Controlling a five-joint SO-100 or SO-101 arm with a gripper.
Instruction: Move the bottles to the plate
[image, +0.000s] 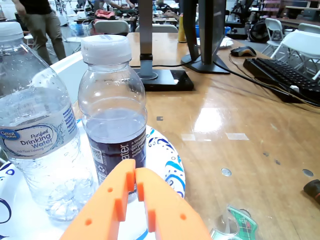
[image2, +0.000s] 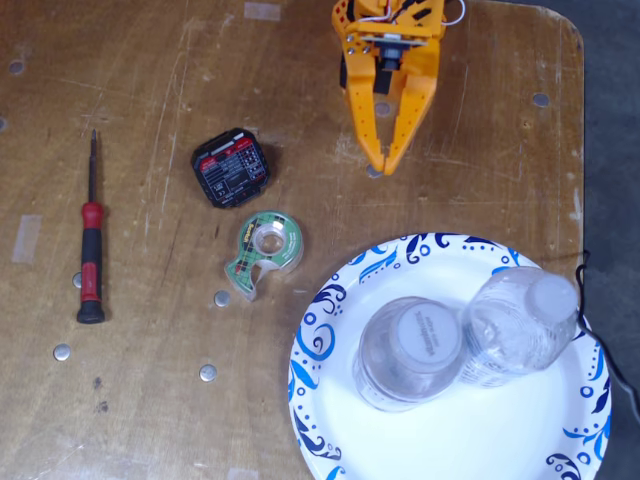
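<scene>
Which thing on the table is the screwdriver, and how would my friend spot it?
Start at the big blue-patterned plate in the fixed view, then look far left across the wooden table. Near that edge lies the screwdriver. It is long and thin with a red-and-black handle, unlike the round tape dispenser.

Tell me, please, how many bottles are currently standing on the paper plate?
2. The dark-labelled bottle stands near the middle of the paper plate in the fixed view; the Purified Drinking Water bottle stands right beside it, toward the plate's right rim. None appears hidden.
</scene>
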